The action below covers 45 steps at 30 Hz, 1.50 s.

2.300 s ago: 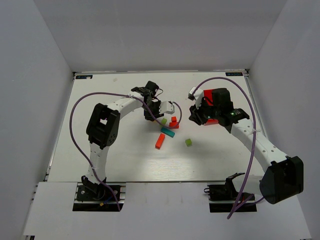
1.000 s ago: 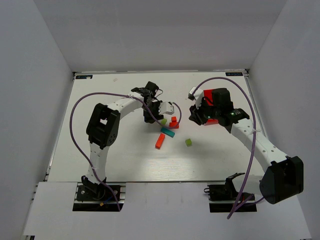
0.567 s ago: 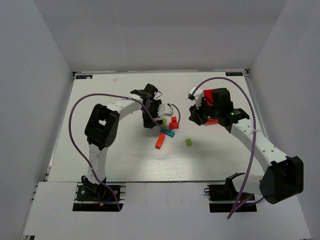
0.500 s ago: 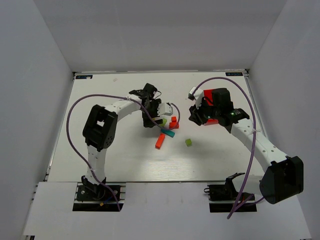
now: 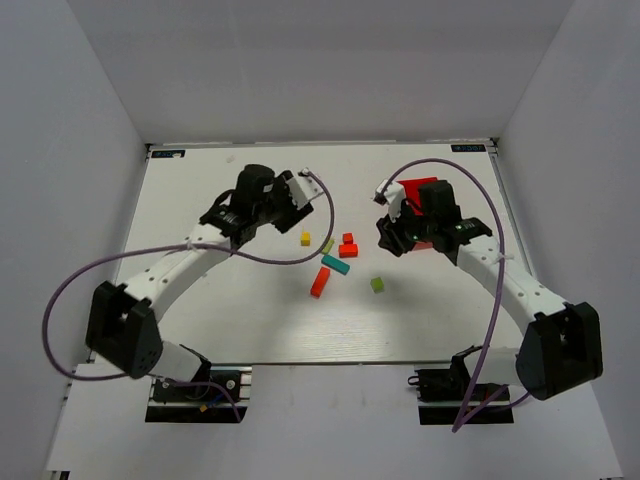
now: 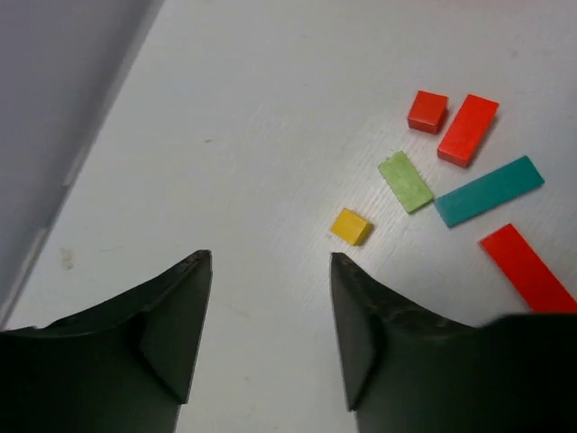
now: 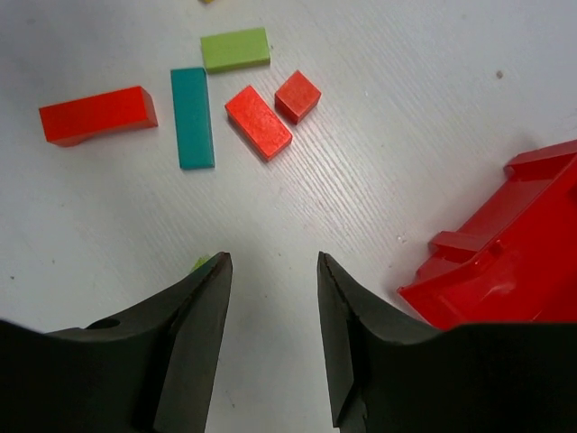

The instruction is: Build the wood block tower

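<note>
White tabletop (image 5: 200, 300), walled on three sides.

- **Nearest the arm bases:** green cube (image 5: 377, 285), lying alone.
- **Beyond it:** orange bar (image 5: 319, 282), teal bar (image 5: 335, 264), red block (image 5: 347, 251), green block (image 5: 327, 245), yellow cube (image 5: 305, 238), red cube (image 5: 348, 238).
- **Wood block tower (image 5: 338, 266):** only loose pieces mid-table, one layer, nothing stacked.
- **Left gripper (image 6: 269, 262):** jaws spread, empty, high above the table.
- **Right gripper (image 7: 273, 260):** jaws apart, empty, beside red bin (image 5: 422, 187).

Step, as judged: choosing the first piece. The next move calls for bringing one set of jaws down astride a block, square to its faces, then closing on it.
</note>
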Tool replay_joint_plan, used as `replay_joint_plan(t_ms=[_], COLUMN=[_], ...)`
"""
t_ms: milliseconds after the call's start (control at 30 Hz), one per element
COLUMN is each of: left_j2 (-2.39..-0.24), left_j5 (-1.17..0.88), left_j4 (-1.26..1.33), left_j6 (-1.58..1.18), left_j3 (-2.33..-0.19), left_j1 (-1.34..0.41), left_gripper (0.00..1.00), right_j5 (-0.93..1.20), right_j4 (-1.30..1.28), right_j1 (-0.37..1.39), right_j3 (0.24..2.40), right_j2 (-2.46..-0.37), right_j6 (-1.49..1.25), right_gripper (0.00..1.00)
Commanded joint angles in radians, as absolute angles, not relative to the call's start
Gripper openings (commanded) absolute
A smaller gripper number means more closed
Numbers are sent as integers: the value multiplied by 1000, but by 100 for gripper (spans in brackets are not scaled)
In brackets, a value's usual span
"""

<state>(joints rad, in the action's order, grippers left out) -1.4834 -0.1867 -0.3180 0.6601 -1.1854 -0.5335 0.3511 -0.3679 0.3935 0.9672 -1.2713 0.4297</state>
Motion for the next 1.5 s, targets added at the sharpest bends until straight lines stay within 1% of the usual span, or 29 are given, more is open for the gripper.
replay_joint_plan(t_ms=[0,33,67,100,167,200,267,300,333,367,400,433,467,533,600,733,767,1000,1067,1100,1133,1200,1233,1267,1300,1367,1400,1433,1467], left_j2=[-1307,-1277,-1249,-1199,-1140,-1109,-1016,-988,-964,-925,-910,-896,-882,-864,-864,-873,-873,-864,-864,-864,-855,-854,-854,-844,-844,-833,-833,-824,-824], left_j5=[-89,-30,-29,-46,-46,-46,-46,0,17,31,78,78,78,57,37,18,18,18,29,29,29,38,49,49,49,49,49,49,49], left_j4=[-109,-135,-165,-195,-236,-236,-215,-215,-215,-215,-224,-224,-224,-198,-198,-207,-207,-207,-216,-216,-216,-216,-216,-216,-216,-216,-216,-216,-216], left_j6=[260,159,17,-35,-92,-106,-129,-129,-129,-129,-129,-129,-129,-138,-138,-147,-147,-147,-147,-147,-147,-147,-147,-147,-147,-138,-138,-138,-127], left_j3=[-1115,-1115,-1115,-1100,-1036,-1002,-905,-882,-856,-856,-844,-830,-821,-809,-808,-808,-808,-808,-799,-799,-799,-799,-799,-799,-799,-790,-790,-790,-779], left_j1=[-537,-537,-537,-526,-526,-544,-545,-545,-545,-545,-545,-545,-545,-545,-545,-545,-545,-545,-545,-545,-545,-545,-545,-545,-545,-545,-545,-545,-545], left_gripper=[61,48,32,26,21,21,30,44,49,51,58,60,60,62,62,64,65,65,65,65,65,65,65,65,65,66,66,66,66], right_j5=[315,305,284,266,235,213,171,131,117,104,98,92,81,48,29,40,47,152,175,190,202,209,209,216,236,248,255,262,323], right_j4=[-376,-386,-388,-388,-382,-374,-361,-359,-354,-348,-344,-342,-339,-337,-333,-328,-327,-235,-247,-252,-253,-256,-259,-258,-261,-255,-238,-226,-229], right_j1=[406,416,422,437,451,469,480,486,495,503,505,514,520,534,538,554,557,600,610,612,615,621,621,621,624,630,632,630,629], right_j3=[983,989,1000,1002,1003,1005,1012,1015,1014,1015,1011,1009,1012,1019,1020,1014,1014,1032,1072,1083,1094,1135,1146,1181,1190,1212,1213,1216,1216], right_j2=[-1342,-1370,-1396,-1414,-1431,-1446,-1457,-1471,-1473,-1480,-1485,-1494,-1506,-1532,-1539,-1539,-1539,-1516,-1543,-1554,-1562,-1597,-1614,-1626,-1646,-1658,-1667,-1669,-1672], right_j6=[417,411,404,400,382,377,333,319,302,290,287,285,282,276,276,271,275,395,419,431,448,456,457,462,506,554,631,668,705], right_gripper=[49,48,48,48,48,48,48,48,48,48,48,48,49,49,49,49,49,49,42,37,17,2,0,3,11,29,33,34,34])
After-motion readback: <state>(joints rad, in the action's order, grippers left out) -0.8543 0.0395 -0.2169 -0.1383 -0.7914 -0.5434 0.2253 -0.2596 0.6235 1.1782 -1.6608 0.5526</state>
